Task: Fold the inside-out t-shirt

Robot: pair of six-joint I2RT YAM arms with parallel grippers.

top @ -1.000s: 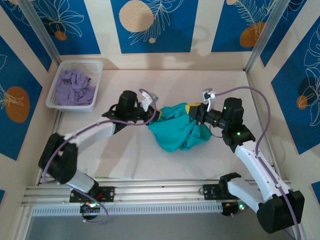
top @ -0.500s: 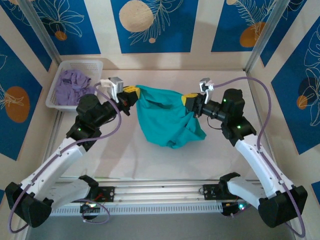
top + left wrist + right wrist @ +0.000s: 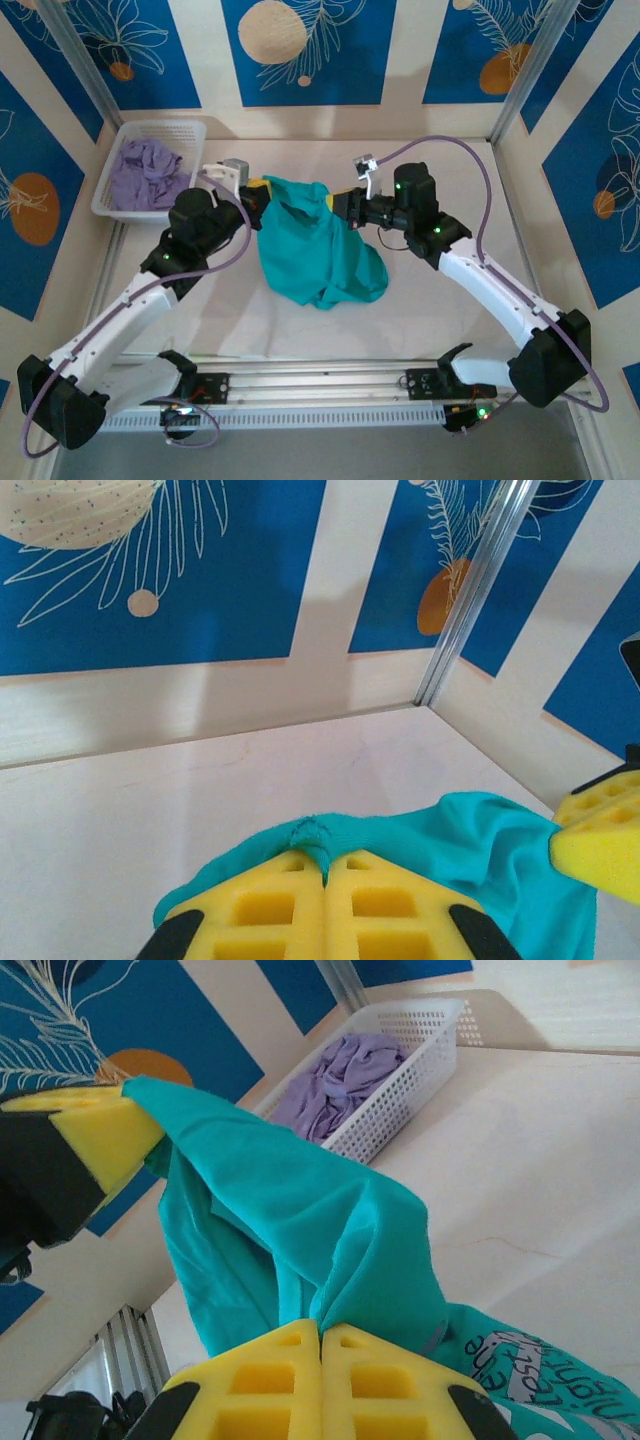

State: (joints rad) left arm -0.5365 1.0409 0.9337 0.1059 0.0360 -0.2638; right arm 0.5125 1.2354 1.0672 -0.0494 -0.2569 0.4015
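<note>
The teal inside-out t-shirt [image 3: 318, 250] hangs bunched between both grippers, and its lower part lies on the table. My left gripper [image 3: 262, 190] is shut on a pinch of the shirt's upper left edge. In the left wrist view its yellow pads [image 3: 260, 910] clamp a small fold of teal fabric [image 3: 480, 830]. My right gripper [image 3: 345, 197] is shut on the upper right edge. In the right wrist view it [image 3: 321, 1332] pinches a pleat of the shirt [image 3: 300, 1200], and grey printed lettering [image 3: 530, 1370] shows at the lower right.
A white basket [image 3: 196, 128] holding a pale lavender garment [image 3: 148, 172] stands at the back left, also in the right wrist view as the basket [image 3: 420, 1055]. Blue patterned walls close in the back and sides. A metal rail [image 3: 320, 385] runs along the near edge.
The left gripper lifted its side of the shirt, while the right stayed about level. Over the last half second the right gripper swung left toward the left one, so the shirt hangs narrower.
</note>
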